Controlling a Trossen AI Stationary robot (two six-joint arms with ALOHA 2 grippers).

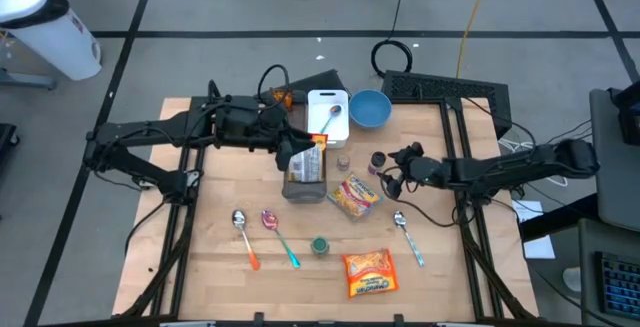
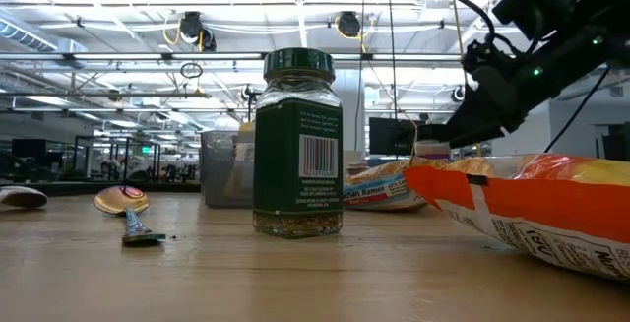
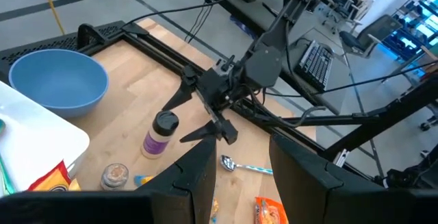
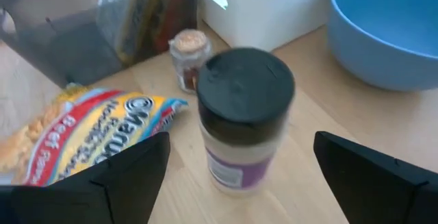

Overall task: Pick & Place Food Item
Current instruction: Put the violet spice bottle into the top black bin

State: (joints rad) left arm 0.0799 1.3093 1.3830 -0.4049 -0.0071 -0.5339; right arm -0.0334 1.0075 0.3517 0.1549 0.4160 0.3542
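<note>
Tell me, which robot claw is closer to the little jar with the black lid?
The right gripper. Its open fingers sit on either side of the black-lidded jar, while the left gripper hangs over the grey bin.

A black-capped jar (image 4: 245, 118) with a purple label stands upright between the right gripper's (image 4: 256, 176) wide-spread fingers (image 4: 130, 176), untouched by either. Just behind the jar sits a small spice jar (image 4: 187, 59); a blue bowl (image 4: 387, 25), a white tray (image 4: 263, 8), a noodle packet (image 4: 89, 131) and what seems a grey bin (image 4: 89, 29) surround it.

A black-lidded, purple-labelled jar (image 4: 245, 118) stands upright on the wood, between the blue bowl (image 4: 387, 29) and noodle packet (image 4: 89, 131).
</note>
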